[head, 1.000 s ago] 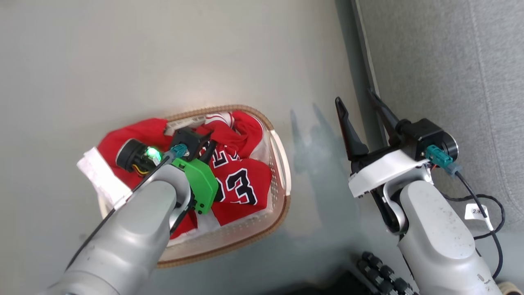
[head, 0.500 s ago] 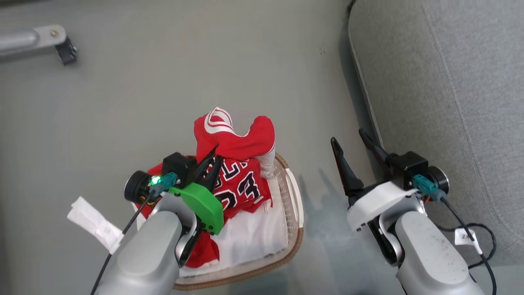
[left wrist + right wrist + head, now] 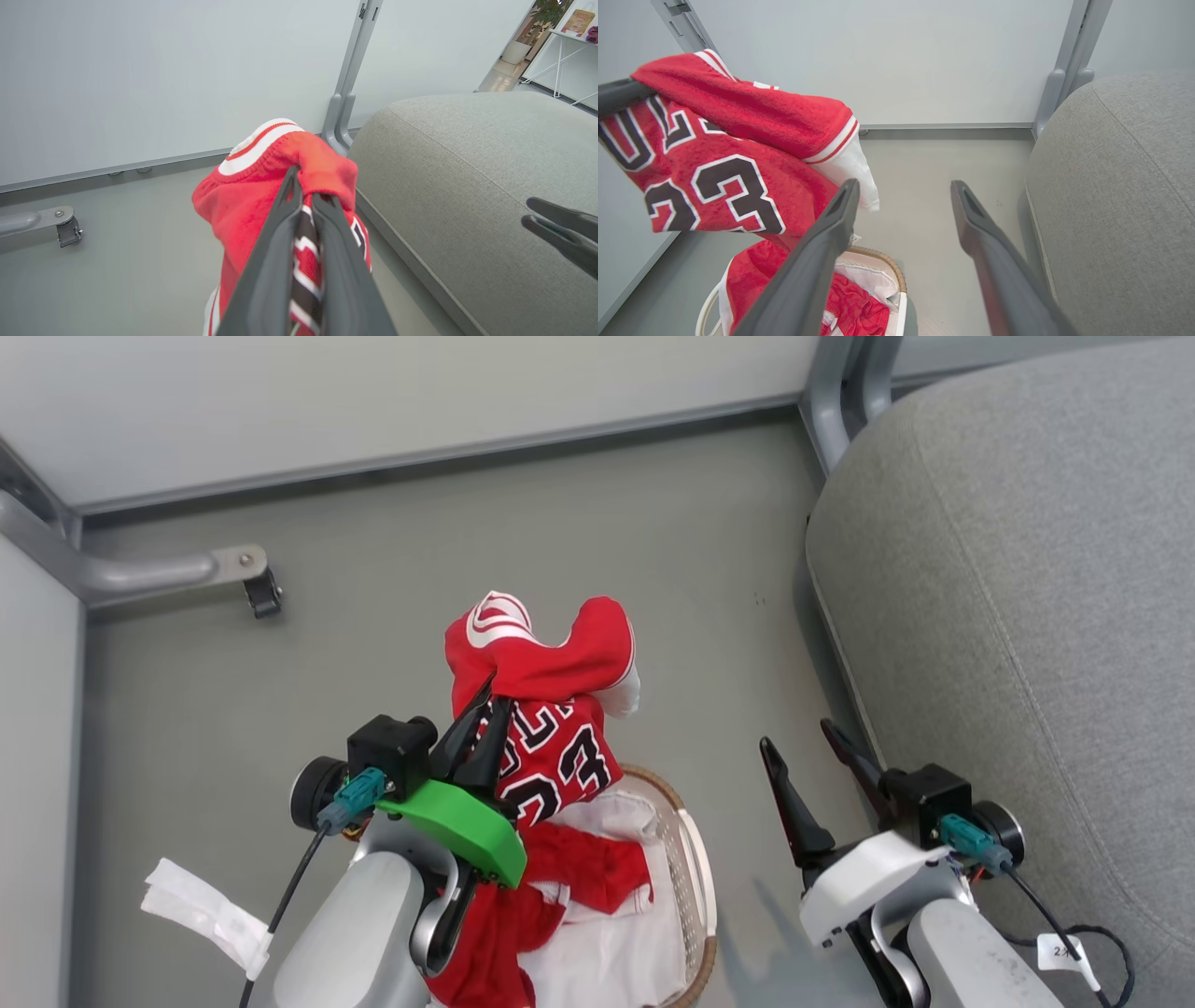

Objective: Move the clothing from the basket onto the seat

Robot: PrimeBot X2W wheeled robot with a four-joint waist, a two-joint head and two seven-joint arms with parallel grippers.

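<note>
Head view: basket (image 3: 702, 896) holds red garment (image 3: 597, 870), left hand (image 3: 495, 700) jersey (image 3: 560, 751).

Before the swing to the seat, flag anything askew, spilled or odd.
Nothing spilled or damaged. The jersey hangs bunched from the shut left hand, a fold flopped over its tips, above the basket. A second red piece lies crumpled inside the basket, still to move.
</note>
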